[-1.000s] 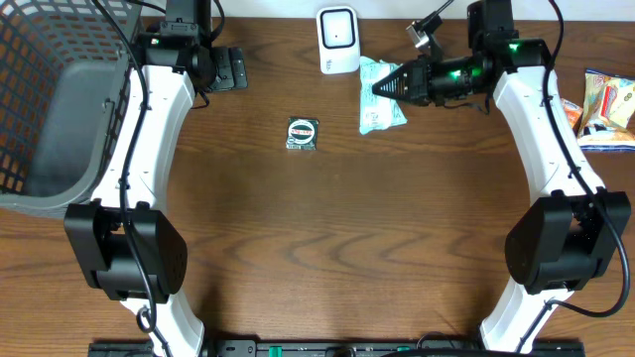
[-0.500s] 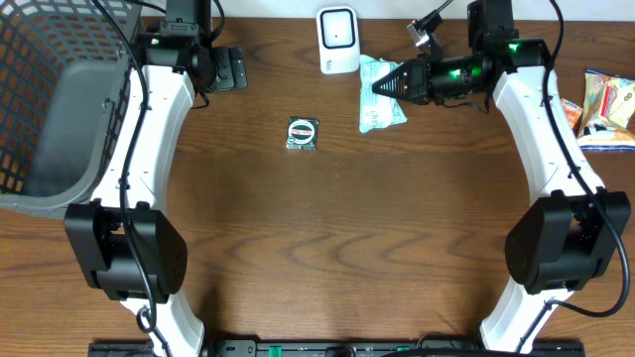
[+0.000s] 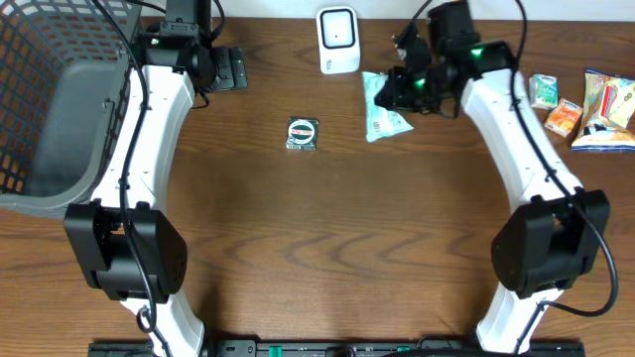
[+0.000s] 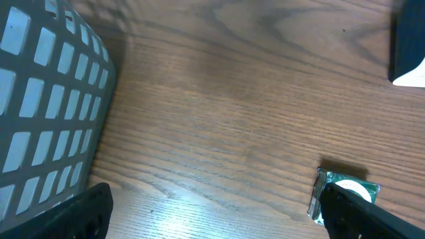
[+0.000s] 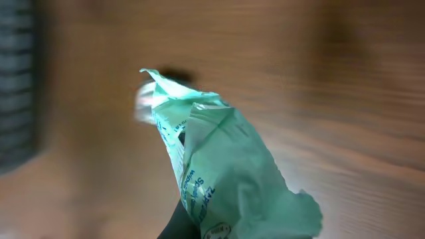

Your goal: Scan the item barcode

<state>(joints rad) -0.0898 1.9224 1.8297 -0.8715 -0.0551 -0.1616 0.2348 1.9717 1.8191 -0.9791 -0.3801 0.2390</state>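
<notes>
Overhead, the right claw (image 3: 397, 91) pinches the green packet (image 3: 383, 115) beside the white scanner (image 3: 337, 40) at the far edge of the worktop (image 3: 327, 228), seemingly lifted; the left claw (image 4: 214, 216) gapes wide.

Dark brown wood-grain table (image 3: 327, 228)

The left arm (image 3: 149, 129) and right arm (image 3: 521, 119) wore smooth white shells between bulky, rounded black joints. Thin black cables (image 3: 127, 59) looped along them, small green lights (image 3: 474, 52) glowed near the wrists, and the left gripper (image 4: 212, 199) had matte black fingers (image 4: 66, 214).
</notes>
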